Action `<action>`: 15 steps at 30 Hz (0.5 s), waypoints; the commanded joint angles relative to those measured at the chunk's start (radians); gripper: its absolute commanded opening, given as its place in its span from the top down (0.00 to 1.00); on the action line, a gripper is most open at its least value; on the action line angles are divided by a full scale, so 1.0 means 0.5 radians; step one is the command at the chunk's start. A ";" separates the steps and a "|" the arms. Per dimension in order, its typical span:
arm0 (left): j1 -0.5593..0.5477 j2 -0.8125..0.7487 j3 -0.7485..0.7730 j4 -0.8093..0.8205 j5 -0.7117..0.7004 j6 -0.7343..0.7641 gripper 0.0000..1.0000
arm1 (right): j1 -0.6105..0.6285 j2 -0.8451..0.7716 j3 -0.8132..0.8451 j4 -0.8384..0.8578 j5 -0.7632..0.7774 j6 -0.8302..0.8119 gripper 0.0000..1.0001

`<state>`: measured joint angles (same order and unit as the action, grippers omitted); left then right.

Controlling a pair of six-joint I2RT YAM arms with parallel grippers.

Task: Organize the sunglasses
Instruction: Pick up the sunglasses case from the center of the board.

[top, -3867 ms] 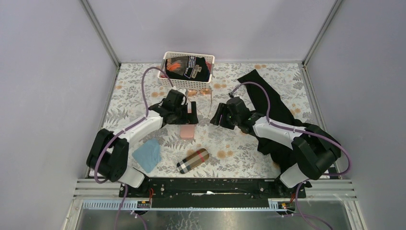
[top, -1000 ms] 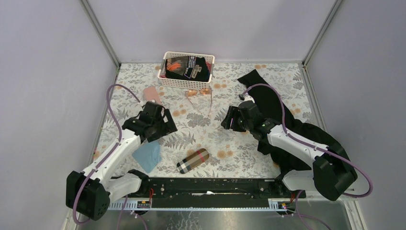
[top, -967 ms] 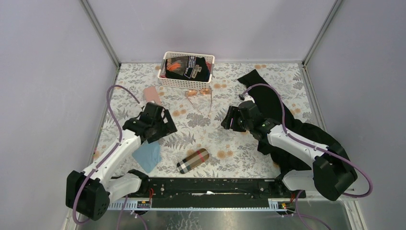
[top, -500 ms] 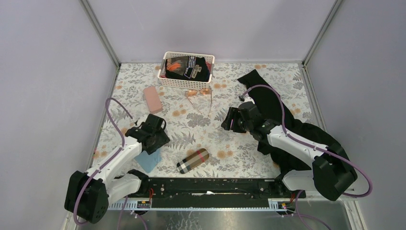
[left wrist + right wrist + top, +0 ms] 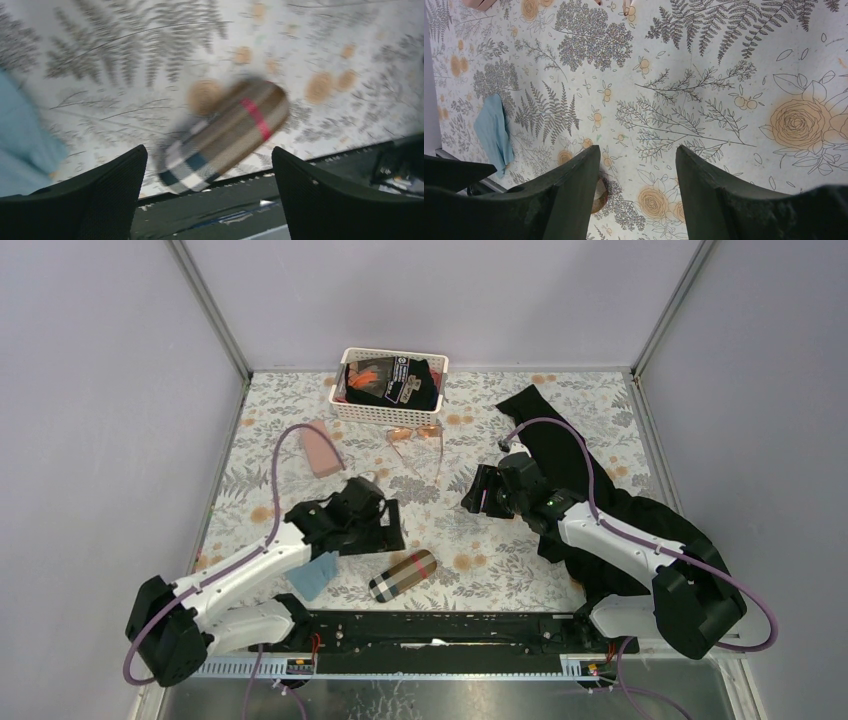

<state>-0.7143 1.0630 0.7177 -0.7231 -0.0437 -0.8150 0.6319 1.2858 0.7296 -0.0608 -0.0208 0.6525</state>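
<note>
The wire-framed sunglasses (image 5: 415,436) with pale orange-pink lenses lie on the floral table just in front of the white basket (image 5: 352,408). My left gripper (image 5: 388,533) hovers open over the near middle of the table, nothing in it. The left wrist view shows a plaid case (image 5: 225,132), blurred, lying below and between its spread fingers (image 5: 100,192). My right gripper (image 5: 470,492) is open and empty to the right of the sunglasses, over bare tablecloth (image 5: 704,120). Both grippers are well apart from the sunglasses.
A pink case (image 5: 322,448) lies at the back left. A light-blue cloth (image 5: 315,575) sits near the front left, partly under the left arm, with the plaid case (image 5: 402,575) to its right. Black fabric (image 5: 565,455) covers the right side. The basket holds dark items.
The left arm has swung from the left side, past the blue cloth, rightward to above the plaid case. The pink case now lies uncovered at the back left. The right arm has moved a little to the right.
</note>
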 commanded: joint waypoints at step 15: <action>-0.713 0.824 0.366 -0.050 -0.022 0.622 0.01 | -0.010 -0.025 0.047 0.020 -0.039 0.023 0.35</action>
<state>-1.0454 1.4372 0.8757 -0.7471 -0.0303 -0.5613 0.6319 1.2858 0.7300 -0.0620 -0.0284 0.6563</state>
